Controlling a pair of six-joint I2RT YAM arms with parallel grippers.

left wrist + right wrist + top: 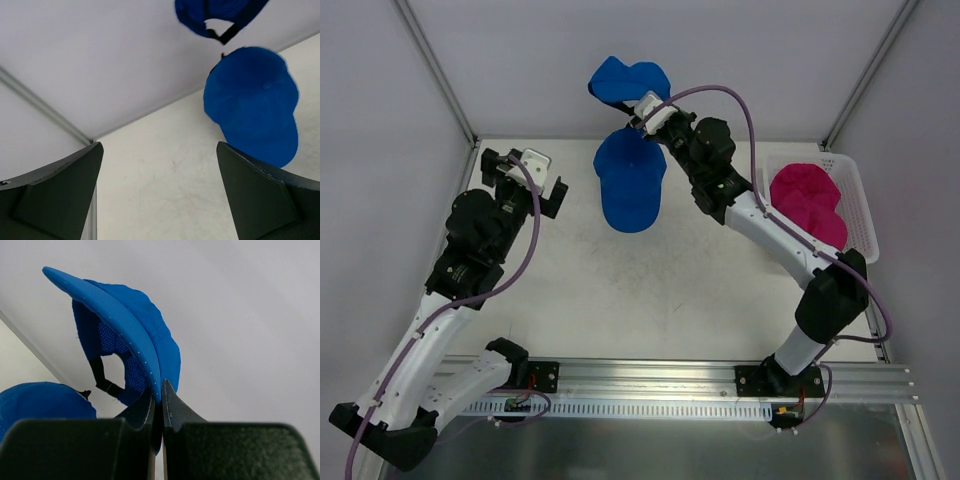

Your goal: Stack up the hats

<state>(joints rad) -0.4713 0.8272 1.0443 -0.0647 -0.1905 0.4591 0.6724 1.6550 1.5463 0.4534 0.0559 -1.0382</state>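
My right gripper (642, 105) is shut on the brim of a royal blue hat (625, 78) and holds it in the air at the back of the table. In the right wrist view the fingers (161, 387) pinch the brim edge of this hat (125, 325), its open underside and black strap showing. A second blue hat (630, 185) lies crown up on the table just below and in front of it, also in the left wrist view (255, 107). Magenta pink hats (808, 200) sit in the tray. My left gripper (523, 172) is open and empty, left of the blue hat on the table.
A white slotted tray (860, 190) stands at the right edge of the table and holds the pink hats. White walls with metal frame posts close the back and sides. The arm bases sit on a rail at the near edge.
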